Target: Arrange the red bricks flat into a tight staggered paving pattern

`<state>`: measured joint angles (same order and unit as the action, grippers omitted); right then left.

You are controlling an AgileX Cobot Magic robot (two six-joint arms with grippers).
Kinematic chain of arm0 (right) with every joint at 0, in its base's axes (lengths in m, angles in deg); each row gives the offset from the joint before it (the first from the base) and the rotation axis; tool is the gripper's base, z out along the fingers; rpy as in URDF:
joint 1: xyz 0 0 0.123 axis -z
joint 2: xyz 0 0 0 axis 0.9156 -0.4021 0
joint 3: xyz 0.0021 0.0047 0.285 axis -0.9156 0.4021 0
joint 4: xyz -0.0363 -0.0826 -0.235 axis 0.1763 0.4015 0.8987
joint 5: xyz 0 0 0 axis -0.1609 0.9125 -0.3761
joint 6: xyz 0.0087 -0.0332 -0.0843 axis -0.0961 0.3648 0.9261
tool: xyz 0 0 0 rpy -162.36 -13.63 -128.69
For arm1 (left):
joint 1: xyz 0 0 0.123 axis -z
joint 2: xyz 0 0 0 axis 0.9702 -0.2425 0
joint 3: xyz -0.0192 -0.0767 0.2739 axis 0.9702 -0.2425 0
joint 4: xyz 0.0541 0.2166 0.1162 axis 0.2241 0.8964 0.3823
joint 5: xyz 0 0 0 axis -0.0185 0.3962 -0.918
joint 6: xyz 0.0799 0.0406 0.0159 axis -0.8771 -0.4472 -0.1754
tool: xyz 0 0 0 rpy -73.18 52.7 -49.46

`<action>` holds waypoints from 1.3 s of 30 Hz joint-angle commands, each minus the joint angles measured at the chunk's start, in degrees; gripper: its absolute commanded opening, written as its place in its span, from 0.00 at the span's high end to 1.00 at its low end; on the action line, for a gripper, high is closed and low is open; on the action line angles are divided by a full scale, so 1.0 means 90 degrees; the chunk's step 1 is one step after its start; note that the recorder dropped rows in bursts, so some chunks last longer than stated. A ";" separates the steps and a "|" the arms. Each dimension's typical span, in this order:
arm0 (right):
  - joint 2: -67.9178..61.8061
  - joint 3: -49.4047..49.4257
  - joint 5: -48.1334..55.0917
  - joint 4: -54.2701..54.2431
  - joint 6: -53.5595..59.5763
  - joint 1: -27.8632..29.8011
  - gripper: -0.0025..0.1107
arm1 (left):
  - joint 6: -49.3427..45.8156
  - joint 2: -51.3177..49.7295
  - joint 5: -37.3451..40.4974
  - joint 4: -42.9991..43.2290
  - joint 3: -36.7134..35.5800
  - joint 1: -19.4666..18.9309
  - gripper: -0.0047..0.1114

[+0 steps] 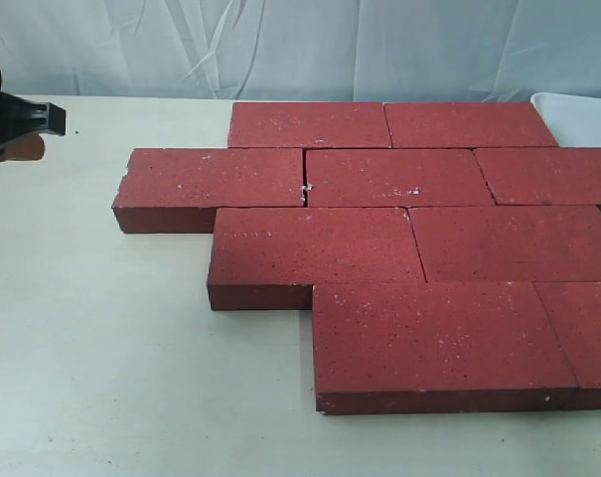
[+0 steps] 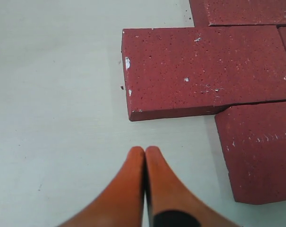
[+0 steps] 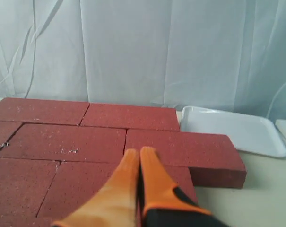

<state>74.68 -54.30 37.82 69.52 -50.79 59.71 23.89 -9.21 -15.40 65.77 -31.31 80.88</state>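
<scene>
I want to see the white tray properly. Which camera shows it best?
The right wrist view: almost all of the white tray shows, beside the red bricks. The exterior view catches only one corner at its edge. The left wrist view misses it.

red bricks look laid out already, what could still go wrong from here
1. The shut left gripper points at the jutting end brick; a skewed push might open its joints.
2. The shut right gripper is aimed across the red bricks; a low sweep could drag one out of line.
3. The white tray sits close beside the pattern, so a shifted row may bump it.
</scene>
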 commanded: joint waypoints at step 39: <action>0.0517 0.0031 0.0427 -0.0530 0.0540 0.0028 0.98 | -0.0017 0.0034 -0.0046 -0.0100 -0.0026 0.0048 0.96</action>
<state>78.51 -54.27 42.51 64.81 -47.13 59.71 23.78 -9.21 -15.51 65.26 -31.31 80.88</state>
